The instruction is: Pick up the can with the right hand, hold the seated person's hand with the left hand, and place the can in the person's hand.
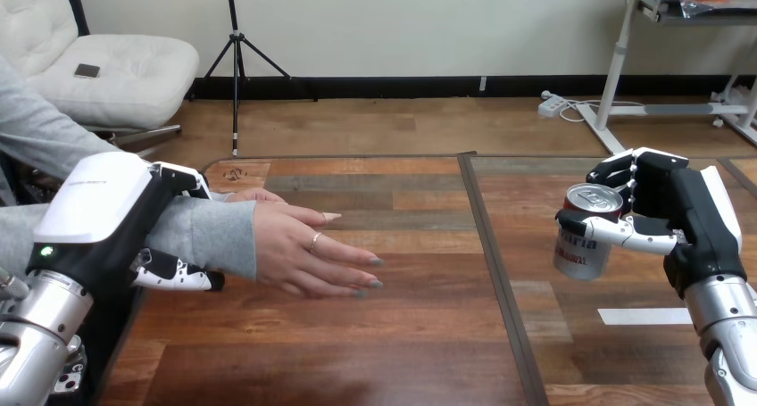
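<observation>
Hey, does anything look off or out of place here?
The can looks fine, roughly upright in the right hand. The person's hand is turned palm down, which seems an odd pose for receiving it.

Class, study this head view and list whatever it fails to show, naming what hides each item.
- The person's hand: its palm is turned away from the camera.
- The forearm: the stretch inside the left hand is covered by that hand's white shell.
- The can: its far side sits behind the can's own front, and the right hand's thumb also crosses part of its front.
</observation>
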Controlling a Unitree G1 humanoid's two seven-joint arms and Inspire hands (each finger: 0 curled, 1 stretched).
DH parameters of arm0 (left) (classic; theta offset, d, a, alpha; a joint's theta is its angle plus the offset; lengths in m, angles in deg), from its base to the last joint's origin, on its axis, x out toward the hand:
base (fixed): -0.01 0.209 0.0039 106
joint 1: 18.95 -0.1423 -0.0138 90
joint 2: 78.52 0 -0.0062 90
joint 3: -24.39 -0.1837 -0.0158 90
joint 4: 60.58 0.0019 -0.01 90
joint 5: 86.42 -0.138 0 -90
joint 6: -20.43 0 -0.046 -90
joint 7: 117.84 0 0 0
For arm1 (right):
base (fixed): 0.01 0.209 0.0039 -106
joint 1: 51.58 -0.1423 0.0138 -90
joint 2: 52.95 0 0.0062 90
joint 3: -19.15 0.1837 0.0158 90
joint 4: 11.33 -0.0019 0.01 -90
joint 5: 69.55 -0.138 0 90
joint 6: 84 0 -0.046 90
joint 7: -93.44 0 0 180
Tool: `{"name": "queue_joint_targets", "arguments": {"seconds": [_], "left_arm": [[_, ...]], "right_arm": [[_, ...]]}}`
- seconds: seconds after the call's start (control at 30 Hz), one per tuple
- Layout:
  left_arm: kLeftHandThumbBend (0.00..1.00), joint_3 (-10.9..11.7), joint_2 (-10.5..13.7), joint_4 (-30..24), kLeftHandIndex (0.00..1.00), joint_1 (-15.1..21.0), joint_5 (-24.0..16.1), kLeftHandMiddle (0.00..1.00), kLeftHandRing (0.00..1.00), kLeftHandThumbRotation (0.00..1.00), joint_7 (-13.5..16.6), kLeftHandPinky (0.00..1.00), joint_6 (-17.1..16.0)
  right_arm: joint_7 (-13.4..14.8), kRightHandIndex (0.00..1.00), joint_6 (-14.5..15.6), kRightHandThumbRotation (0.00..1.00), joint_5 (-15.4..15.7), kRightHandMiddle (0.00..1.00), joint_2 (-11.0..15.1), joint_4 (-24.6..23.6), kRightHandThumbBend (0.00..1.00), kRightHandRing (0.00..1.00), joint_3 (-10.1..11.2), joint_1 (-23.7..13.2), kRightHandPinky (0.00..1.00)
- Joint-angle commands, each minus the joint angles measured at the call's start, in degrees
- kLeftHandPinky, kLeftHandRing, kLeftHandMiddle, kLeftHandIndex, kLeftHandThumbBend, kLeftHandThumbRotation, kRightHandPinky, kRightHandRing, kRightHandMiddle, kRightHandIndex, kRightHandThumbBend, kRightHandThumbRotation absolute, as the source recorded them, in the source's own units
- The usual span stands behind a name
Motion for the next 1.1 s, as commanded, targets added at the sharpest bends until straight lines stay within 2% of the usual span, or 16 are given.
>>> {"name": "queue_joint_targets", "arguments": {"seconds": [0.0, 0.2, 0.5, 0.73, 0.93, 1.07], "left_arm": [[0.92, 4.94, 0.89, -2.23, 0.41, 4.80, 1.41, 0.30, 0.18, 0.00, 3.57, 0.14, -0.60], [0.91, 4.56, 0.34, -1.03, 0.41, 5.13, 1.42, 0.29, 0.18, 0.00, 4.42, 0.14, -1.68], [0.89, 4.27, -0.79, -1.02, 0.41, 5.12, 2.43, 0.28, 0.18, 0.00, 3.78, 0.14, -1.89], [0.88, 3.67, -2.02, -0.92, 0.40, 5.22, 2.38, 0.30, 0.21, 0.00, 4.56, 0.17, -3.18], [0.88, 3.19, -3.08, -0.37, 0.40, 5.51, 2.51, 0.29, 0.20, 0.00, 5.19, 0.17, -4.41], [0.88, 2.96, -3.71, -0.55, 0.39, 5.60, 2.06, 0.28, 0.19, 0.00, 5.35, 0.15, -4.11]], "right_arm": [[0.69, 0.40, -0.54, 0.00, -1.06, 0.41, -0.49, -3.46, 0.84, 0.34, 0.52, -3.18, 0.30], [0.43, 0.40, -1.30, 0.00, -0.87, 0.41, -0.39, -3.23, 0.84, 0.35, 0.39, -3.22, 0.31], [2.15, 0.40, -1.94, 0.00, 1.01, 0.41, -0.12, -3.40, 0.84, 0.34, -0.23, -3.26, 0.30], [1.90, 0.40, -2.34, 0.00, 1.14, 0.41, -0.26, -3.30, 0.84, 0.34, -0.39, -3.56, 0.30], [1.77, 0.40, -2.22, 0.00, 1.15, 0.40, -0.55, -3.28, 0.83, 0.34, -0.44, -3.83, 0.31], [1.64, 0.40, -2.13, 0.00, 1.12, 0.40, -0.76, -3.40, 0.83, 0.33, -0.52, -3.95, 0.30]]}}
